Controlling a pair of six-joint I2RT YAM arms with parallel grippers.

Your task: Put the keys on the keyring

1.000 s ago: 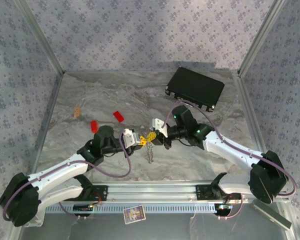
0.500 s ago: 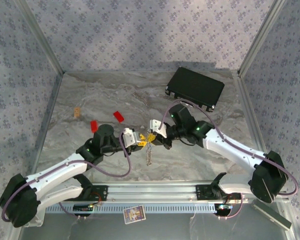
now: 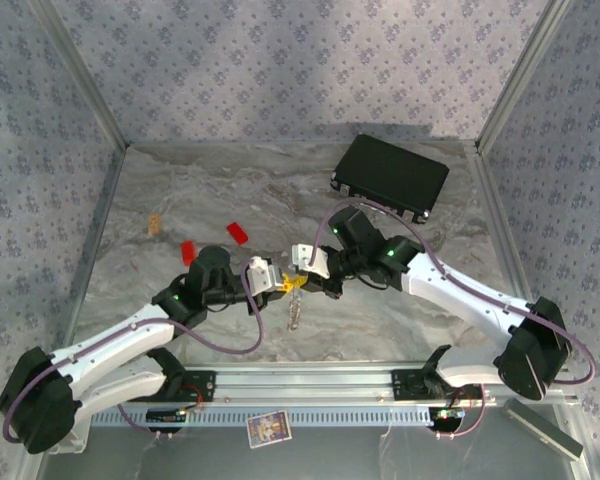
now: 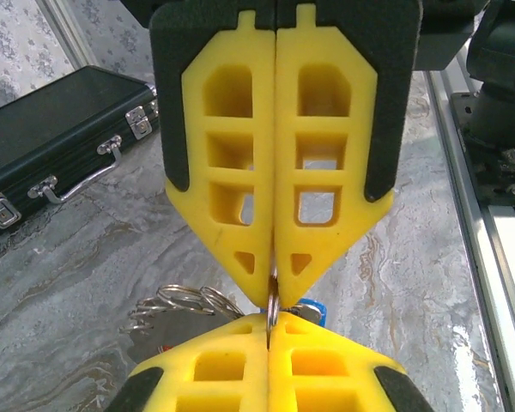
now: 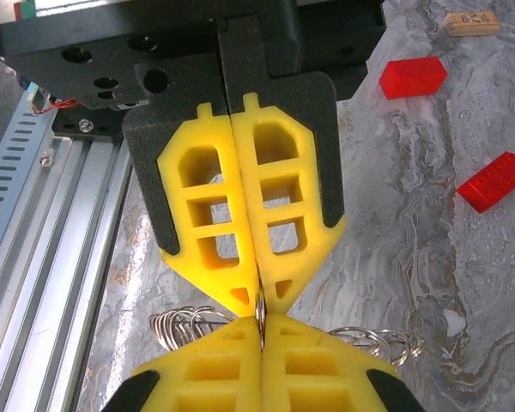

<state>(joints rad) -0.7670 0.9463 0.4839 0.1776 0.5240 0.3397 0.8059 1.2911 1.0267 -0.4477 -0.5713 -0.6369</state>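
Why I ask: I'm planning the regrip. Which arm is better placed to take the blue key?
Probably right: left gripper and right gripper are both shut on the keyring, but the blue key sits beside the right's fingertips.

We see both arms reaching inward, meeting tip to tip on the near side of the black case (image 3: 392, 175). The left gripper (image 3: 282, 285) and right gripper (image 3: 301, 276) are each clamped tight, seemingly pinching the keyring (image 4: 273, 305) between them.
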